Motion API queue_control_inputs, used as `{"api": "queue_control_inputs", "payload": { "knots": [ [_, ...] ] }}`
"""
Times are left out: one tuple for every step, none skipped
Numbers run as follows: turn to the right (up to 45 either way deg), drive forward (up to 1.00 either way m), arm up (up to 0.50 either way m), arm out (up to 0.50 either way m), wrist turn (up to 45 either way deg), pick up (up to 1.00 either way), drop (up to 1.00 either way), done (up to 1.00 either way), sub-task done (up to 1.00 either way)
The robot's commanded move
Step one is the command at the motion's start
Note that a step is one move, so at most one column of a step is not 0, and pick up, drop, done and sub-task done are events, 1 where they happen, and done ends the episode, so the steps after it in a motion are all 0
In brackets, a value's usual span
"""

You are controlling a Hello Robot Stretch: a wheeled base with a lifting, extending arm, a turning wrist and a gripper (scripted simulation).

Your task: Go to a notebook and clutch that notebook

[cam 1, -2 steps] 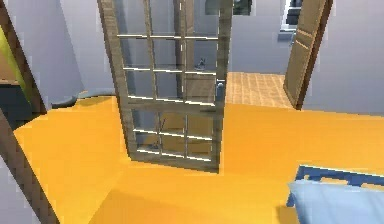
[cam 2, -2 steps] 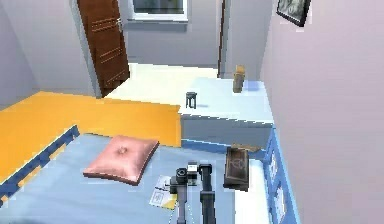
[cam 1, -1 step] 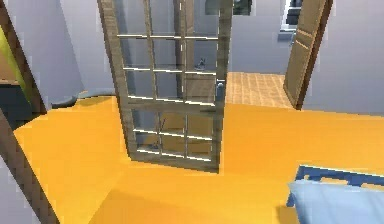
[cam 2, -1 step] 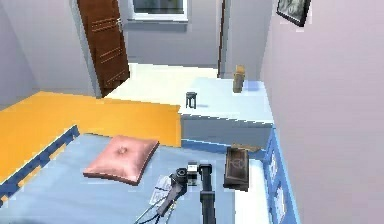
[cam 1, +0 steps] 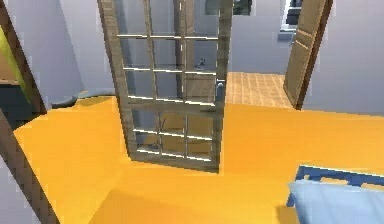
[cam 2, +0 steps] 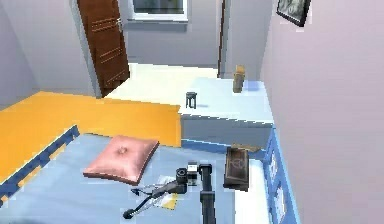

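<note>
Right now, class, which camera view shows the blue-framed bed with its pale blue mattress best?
The arm side view: the blue-framed bed spreads across its lower half, rails on both sides, a pink square cushion lying on the mattress. The forward view catches just one corner at its bottom right: a bit of rail and mattress.

The forward view looks ahead and somewhat down across the orange floor (cam 1: pixel 80 140). It faces a glass-paned door (cam 1: pixel 170 80) standing near, in the middle. Past that door lies a far room with a wooden floor (cam 1: pixel 255 88).

The arm side view looks out sideways and down over the bed (cam 2: pixel 65 192), close beneath it, with the arm (cam 2: pixel 205 200) and hand (cam 2: pixel 135 211) nearest. A white table (cam 2: pixel 225 125), a brown door (cam 2: pixel 103 45) and a window (cam 2: pixel 158 8) lie far.

Both views share the orange floor and the bed's blue frame (cam 1: pixel 340 178). The frame sits at the forward view's near right corner and runs along the arm side view's left.
</note>
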Motion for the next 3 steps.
{"api": "queue_control_inputs", "payload": {
  "knots": [
    [0.0,0.00,0.00,0.00,45.0,0.00,0.00,0.00,0.00],
    [0.0,0.00,0.00,0.00,21.0,0.00,0.00,0.00,0.00],
    [0.0,0.00,-0.30,0.00,0.0,0.00,0.00,0.00,0.00]
  ]
}}
